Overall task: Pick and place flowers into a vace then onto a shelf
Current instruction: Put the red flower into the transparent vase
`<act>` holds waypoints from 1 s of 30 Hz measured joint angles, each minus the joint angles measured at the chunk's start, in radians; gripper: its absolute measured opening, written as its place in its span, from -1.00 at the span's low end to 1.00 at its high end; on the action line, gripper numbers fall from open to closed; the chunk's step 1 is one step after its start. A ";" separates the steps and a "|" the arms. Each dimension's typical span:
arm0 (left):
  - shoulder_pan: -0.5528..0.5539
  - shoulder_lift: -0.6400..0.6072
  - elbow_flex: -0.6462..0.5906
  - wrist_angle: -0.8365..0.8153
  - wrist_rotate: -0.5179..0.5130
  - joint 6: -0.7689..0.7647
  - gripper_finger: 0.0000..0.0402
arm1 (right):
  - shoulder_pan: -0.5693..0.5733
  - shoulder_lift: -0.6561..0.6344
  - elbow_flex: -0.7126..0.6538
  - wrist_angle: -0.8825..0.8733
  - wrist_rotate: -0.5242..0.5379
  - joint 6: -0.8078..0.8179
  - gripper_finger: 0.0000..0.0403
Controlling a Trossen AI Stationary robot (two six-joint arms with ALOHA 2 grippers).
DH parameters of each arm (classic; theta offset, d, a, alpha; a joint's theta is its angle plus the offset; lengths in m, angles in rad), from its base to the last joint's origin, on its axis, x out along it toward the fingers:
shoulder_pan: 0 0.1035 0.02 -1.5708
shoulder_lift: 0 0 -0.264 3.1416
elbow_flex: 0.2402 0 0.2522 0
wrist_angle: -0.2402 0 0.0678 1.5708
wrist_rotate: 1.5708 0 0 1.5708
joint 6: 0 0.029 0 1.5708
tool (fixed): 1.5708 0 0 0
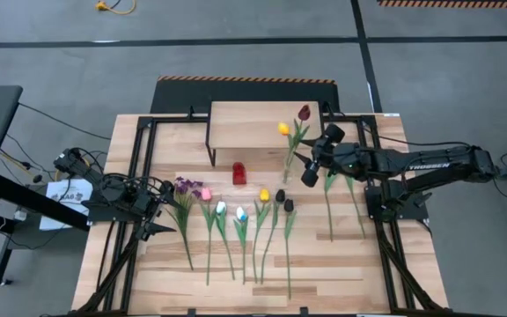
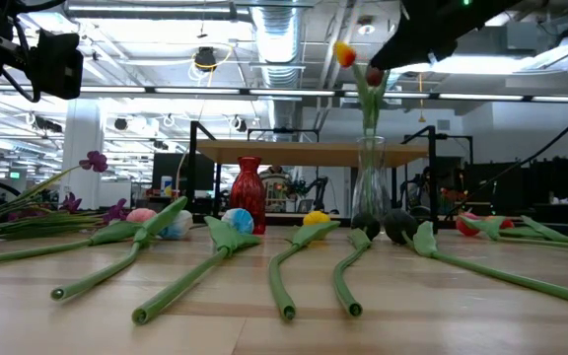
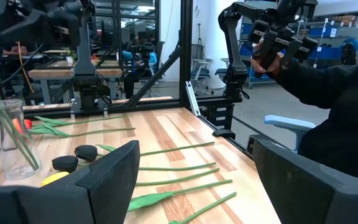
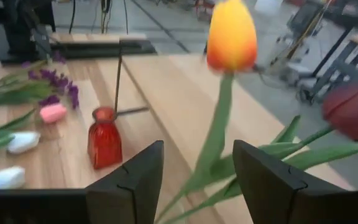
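Mostly hidden: clear vase (image 2: 368,179) all but invisible from above, plain only in the low and left wrist views; base behind dark blooms in the low view.
Cut off: maroon tulip (image 4: 355,107) at the edge of the right wrist view; two stems (image 1: 341,204) by the right arm partly under it, blooms not seen.
Hard to make out: purple sprigs (image 1: 185,186) and nearby stems bunched together, count unsure.
In clear vase: two flowers, orange-yellow tulip (image 4: 231,36) and maroon tulip, stems upright, just beside the shelf (image 1: 262,123) on the table, not on it.
Red vase (image 1: 239,173): one, empty, on the table in front of the shelf.
Flowers on table: about eight in a row in the middle, among them pink (image 1: 206,194), white (image 1: 222,209), pale blue (image 1: 241,214), yellow (image 1: 265,195), two dark (image 1: 284,200); plus the two by the right arm.
Shelf: one, top bare.
Right gripper (image 4: 197,171): stretched out from the right, raised at bloom height by the clear vase; fingers parted either side of the orange-yellow tulip's stem, not clamped on it, holding nothing.
Left gripper (image 3: 194,171): raised at the left side of the table near the sprigs, fingers spread wide, nothing between them.
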 joint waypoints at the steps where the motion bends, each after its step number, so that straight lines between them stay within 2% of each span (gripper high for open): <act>1: 0.000 0.000 0.000 0.000 0.000 0.000 0.51 | 0.000 0.000 0.000 -0.019 0.000 0.014 -0.07; 14: 0.000 0.000 0.000 0.000 0.000 0.000 0.51 | 0.000 0.000 0.000 -0.319 -0.020 0.351 -0.15; 25: 0.000 0.000 0.000 0.000 0.000 0.000 0.51 | 0.000 0.000 0.000 -0.454 -0.218 0.537 -0.18; 30: 0.000 0.000 0.000 0.000 0.000 0.000 0.51 | 0.000 0.000 0.000 -0.569 -0.236 0.598 -0.20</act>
